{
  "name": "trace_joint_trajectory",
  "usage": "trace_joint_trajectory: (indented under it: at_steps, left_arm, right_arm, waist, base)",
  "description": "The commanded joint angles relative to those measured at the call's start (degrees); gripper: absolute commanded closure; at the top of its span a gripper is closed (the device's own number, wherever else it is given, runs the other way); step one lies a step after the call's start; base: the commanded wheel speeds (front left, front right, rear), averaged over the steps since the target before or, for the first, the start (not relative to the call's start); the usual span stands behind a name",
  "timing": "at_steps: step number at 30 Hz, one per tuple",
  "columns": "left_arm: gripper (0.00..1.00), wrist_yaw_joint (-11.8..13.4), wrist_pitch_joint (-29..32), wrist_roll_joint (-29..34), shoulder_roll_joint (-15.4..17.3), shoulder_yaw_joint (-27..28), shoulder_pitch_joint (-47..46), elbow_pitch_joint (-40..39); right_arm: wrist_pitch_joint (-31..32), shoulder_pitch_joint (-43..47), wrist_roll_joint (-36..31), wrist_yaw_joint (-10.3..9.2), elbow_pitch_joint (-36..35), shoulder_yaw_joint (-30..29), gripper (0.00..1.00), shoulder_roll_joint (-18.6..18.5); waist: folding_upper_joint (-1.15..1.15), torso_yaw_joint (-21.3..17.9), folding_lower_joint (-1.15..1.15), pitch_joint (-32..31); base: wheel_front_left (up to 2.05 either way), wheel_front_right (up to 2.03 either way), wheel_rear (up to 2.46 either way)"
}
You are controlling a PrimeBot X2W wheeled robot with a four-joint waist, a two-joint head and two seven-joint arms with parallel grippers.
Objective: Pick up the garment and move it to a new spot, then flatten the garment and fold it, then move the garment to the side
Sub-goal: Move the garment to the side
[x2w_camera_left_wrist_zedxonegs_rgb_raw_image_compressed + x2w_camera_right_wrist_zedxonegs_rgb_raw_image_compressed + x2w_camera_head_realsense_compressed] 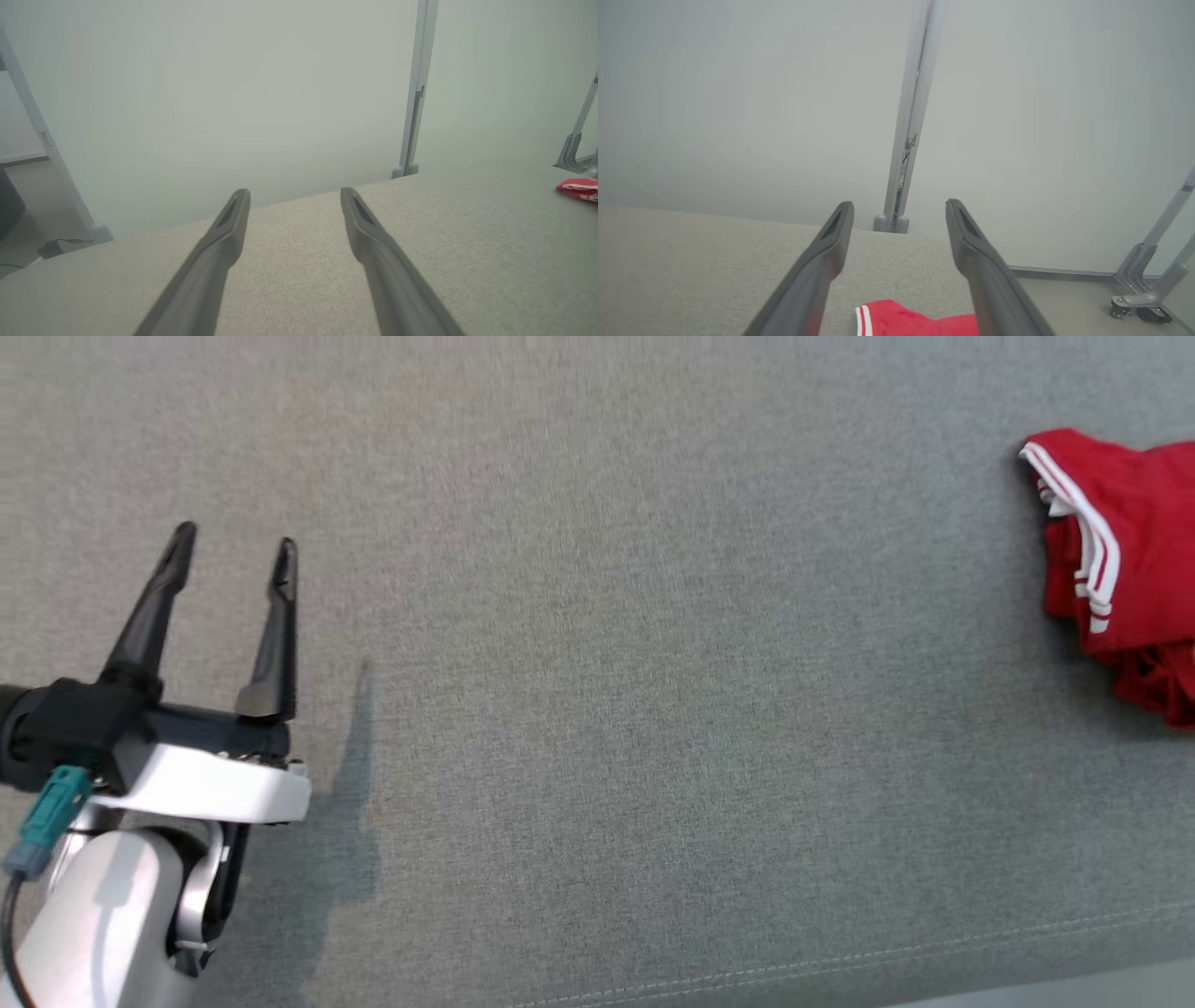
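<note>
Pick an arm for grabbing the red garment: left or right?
Right. The garment lies at the far right of the surface, close under the open right pincer; the left pincer sits far off to the left.

Spread-fingered left gripper point(236, 537), well apart from crumpled red garment point(1139, 523)

You faced a broad grey woven fabric surface point(597, 709), closed in by pale frosted wall panels point(233, 93).
A stitched seam point(840, 961) ran along the cloth's near edge. Slim grey metal posts point(908, 116) joined the panels, their rounded feet at the far edge. The right wrist view gave you smooth grey floor point(1064, 298) with a grey castor-footed metal frame point(1139, 298). The left wrist view gave you a small dark box with a cable point(53, 247). The light was soft and even.
</note>
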Motion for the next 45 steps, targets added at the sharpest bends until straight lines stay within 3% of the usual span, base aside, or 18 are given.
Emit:
trace_joint_trajectory:
  at_steps: [1,8,20,33,45]
  left_arm:
    - [0.0,0.87,0.26,-0.45,2.11,2.96,-0.02,-1.91]
    - [0.0,3.96,1.39,-2.29,1.54,4.68,6.67,-5.1]
    - [0.0,4.77,-0.92,-5.4,-0.67,5.15,16.92,-4.12]
    - [0.0,3.98,-0.69,-5.43,0.09,3.85,19.95,-3.15]
    - [0.0,4.43,0.6,-5.66,0.63,3.45,19.94,-3.09]
  right_arm:
    - [-0.57,3.48,0.13,0.0,-3.62,0.5,0.0,-0.75]
    - [0.82,15.01,-0.16,0.0,-15.05,2.81,0.0,5.81]
    - [4.58,29.68,-3.85,0.0,-21.55,-0.32,0.0,13.51]
    - [7.44,36.72,-5.61,0.0,-24.94,-1.39,0.0,15.78]
    - [7.98,37.21,-6.48,0.0,-26.39,-1.85,0.0,16.36]
  waist:
    - [0.0,0.32,0.0,-2.32]
    - [0.0,1.8,0.0,-7.79]
    - [0.0,3.58,0.0,-14.8]
    - [0.0,4.2,0.0,-19.26]
    - [0.0,4.23,0.0,-19.85]
  base:
    - [0.0,0.0,0.0]
    - [0.0,0.0,0.0]
    - [0.0,0.0,0.0]
    - [0.0,0.0,0.0]
    - [0.0,0.0,0.0]
